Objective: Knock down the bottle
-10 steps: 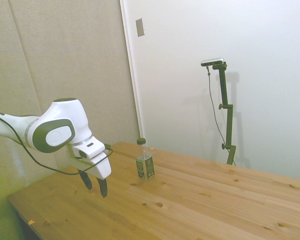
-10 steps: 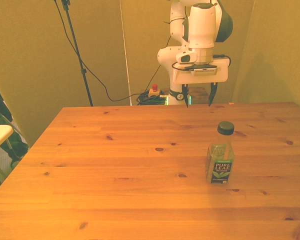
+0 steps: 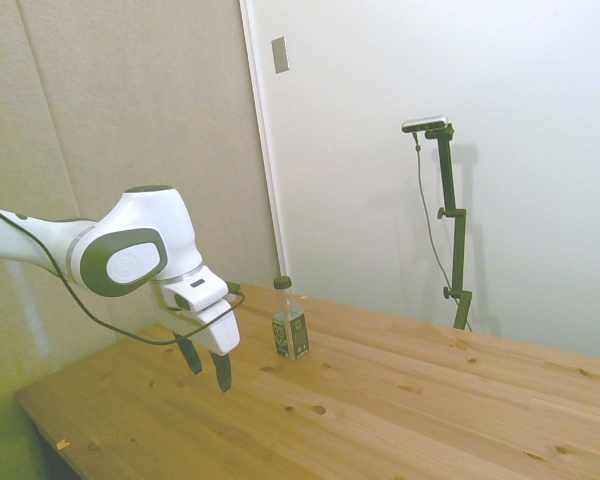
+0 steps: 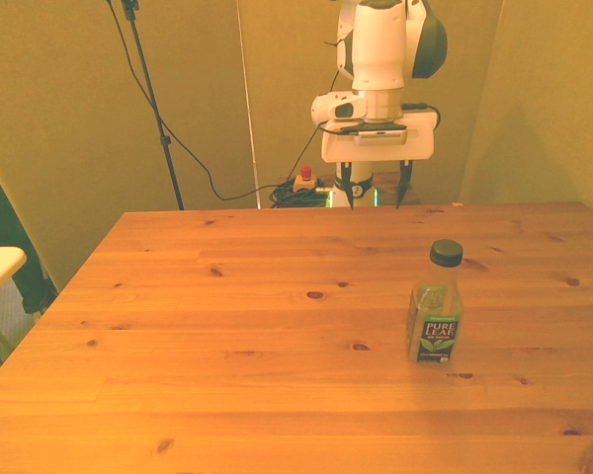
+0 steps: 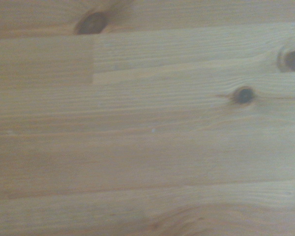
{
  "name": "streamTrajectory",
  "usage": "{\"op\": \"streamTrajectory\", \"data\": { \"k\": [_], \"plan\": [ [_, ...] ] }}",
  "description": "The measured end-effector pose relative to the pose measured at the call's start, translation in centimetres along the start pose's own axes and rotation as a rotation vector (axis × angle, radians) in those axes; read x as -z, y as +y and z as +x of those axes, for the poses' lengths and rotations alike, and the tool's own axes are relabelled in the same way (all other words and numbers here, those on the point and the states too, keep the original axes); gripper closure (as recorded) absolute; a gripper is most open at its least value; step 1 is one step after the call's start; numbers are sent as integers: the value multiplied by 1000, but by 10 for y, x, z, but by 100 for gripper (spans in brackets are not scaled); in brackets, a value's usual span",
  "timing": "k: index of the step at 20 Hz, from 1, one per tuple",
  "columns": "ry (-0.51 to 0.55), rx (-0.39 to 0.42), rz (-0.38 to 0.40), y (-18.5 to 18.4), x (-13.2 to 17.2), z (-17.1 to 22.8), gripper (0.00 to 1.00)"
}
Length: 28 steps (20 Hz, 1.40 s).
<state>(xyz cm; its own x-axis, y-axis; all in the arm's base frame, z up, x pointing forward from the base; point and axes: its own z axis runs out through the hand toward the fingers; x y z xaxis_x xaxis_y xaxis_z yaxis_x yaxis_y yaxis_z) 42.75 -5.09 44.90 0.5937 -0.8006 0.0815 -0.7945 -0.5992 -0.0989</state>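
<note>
You see the bottle (image 3: pixel 289 322) (image 4: pixel 436 303) standing upright on the table (image 3: pixel 400 400) (image 4: pixel 227 326) (image 5: pixel 147 147), right of centre in the front view. Your gripper (image 3: pixel 206 362) (image 4: pixel 377 186) hangs above the table in the side view's lower left, fingers spread and pinching nothing, well apart from the bottle. Your wrist view shows only bare knotty wood.

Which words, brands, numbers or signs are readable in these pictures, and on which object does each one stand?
"PURE LEAF": on the label of the bottle, front view.
Smaller print under it: too small to read.
Side view: the label is too small to read.
Wrist view: only bare table, no text.
</note>
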Motion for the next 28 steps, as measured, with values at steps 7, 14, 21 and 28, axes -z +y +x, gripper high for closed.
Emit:
{"op": "streamTrajectory", "data": {
  "k": [7, 14, 21, 28],
  "plan": [
    [16, -41, -2, -11, 3, 48, 100],
    [45, -41, 23, -61, 24, 65, 100],
    [67, -48, 24, -115, 25, 67, 100],
    [80, -41, 12, -161, 22, 69, 100]
  ]
}}
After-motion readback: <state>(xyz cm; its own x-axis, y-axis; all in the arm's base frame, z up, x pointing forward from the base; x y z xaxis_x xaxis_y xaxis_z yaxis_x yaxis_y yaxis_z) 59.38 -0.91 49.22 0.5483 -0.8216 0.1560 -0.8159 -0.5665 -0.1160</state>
